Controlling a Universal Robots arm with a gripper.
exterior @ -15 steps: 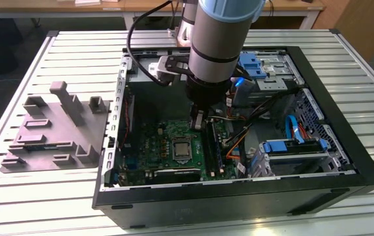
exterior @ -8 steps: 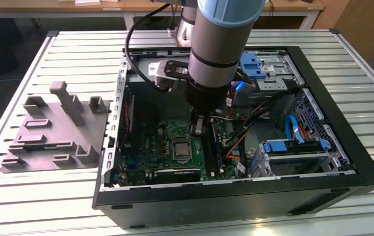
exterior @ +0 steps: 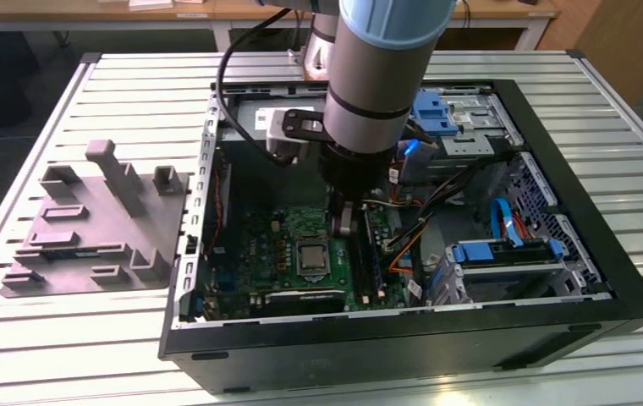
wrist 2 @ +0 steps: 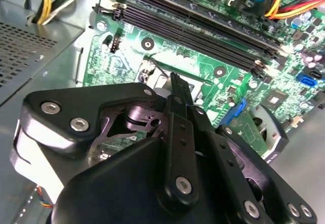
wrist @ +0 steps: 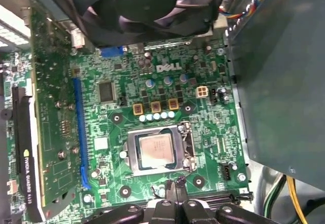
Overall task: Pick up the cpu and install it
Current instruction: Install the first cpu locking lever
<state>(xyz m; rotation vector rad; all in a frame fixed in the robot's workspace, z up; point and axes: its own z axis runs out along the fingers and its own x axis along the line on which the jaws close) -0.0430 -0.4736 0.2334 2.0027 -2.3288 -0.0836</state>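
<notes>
Pale silvery metal marks the cpu (wrist: 155, 149), which in the first wrist view lies flat inside the black socket (wrist: 159, 150) with its metal frame, on the green motherboard (wrist: 167, 102). In the exterior view the socket (exterior: 312, 256) shows as a small dark square just beside the arm's lower end.

The gripper (wrist: 175, 183) hangs just off the socket's edge, apart from the chip; its fingertips are drawn together and hold nothing. The second wrist view shows the gripper (wrist 2: 175, 79) from behind, its narrow tip over the board near the black memory slots (wrist 2: 203, 33).

The exterior view shows the open computer case (exterior: 592, 254) walling the board on all sides, with a grey plastic tray (exterior: 85, 228) outside it at the exterior view's left. A fan (wrist: 152, 3) and a graphics card (wrist: 30, 148) border the socket area.
</notes>
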